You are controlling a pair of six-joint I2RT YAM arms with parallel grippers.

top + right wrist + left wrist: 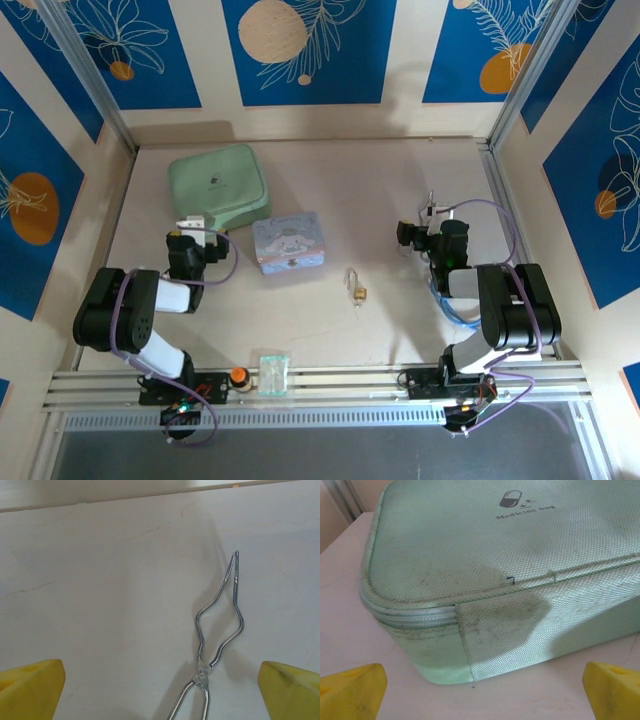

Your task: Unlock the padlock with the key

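1. The top external camera looks steeply down from above and behind the arm bases, taking in the whole counter (pixel 330 330).
2. The left wrist camera sits low behind the left pincer (pixel 482 692), very close to a corner of the green medicine bag (pixel 485 555). The top view shares this medicine bag (pixel 218 185).
3. The right wrist camera, behind the right pincer (pixel 160 690), looks closely down at bare counter (pixel 100 605) and wire tongs (pixel 217 630).

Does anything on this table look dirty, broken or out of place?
The green medicine bag looks grubby: greyish smudges and dark scuffs mark its lid and front corner by the zip. A small clear packet sits on the metal rail at the near edge, not on the table. Nothing looks spilled or broken.
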